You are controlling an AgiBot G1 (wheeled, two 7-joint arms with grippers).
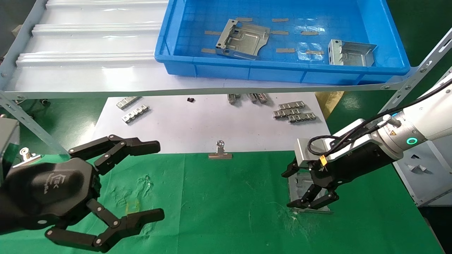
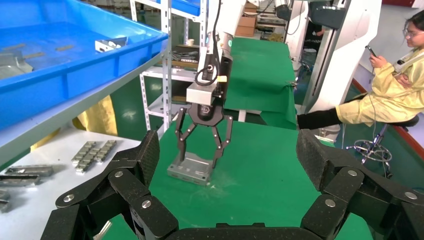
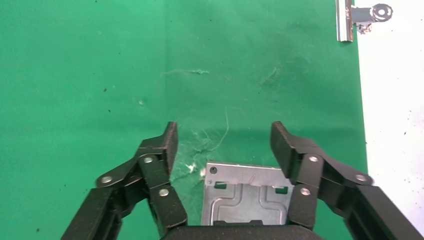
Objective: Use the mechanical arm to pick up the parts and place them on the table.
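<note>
One silvery part (image 1: 300, 188) lies flat on the green table (image 1: 229, 211) at the right. My right gripper (image 1: 300, 188) is low over it, open, its fingers astride the plate. In the right wrist view the part (image 3: 245, 200) lies between the fingers (image 3: 167, 145), with a gap on one side. The left wrist view shows the same gripper (image 2: 202, 152) over the part (image 2: 192, 170). Two more parts (image 1: 243, 38) (image 1: 349, 53) lie in the blue bin (image 1: 282, 72). My left gripper (image 1: 155, 180) is open and empty at the near left.
The bin stands on a white ribbed shelf (image 1: 88, 42) above the table's back. A white sheet (image 1: 197, 123) under it holds small ridged strips (image 1: 293, 112). A silver binder clip (image 1: 220, 151) lies at the sheet's front edge.
</note>
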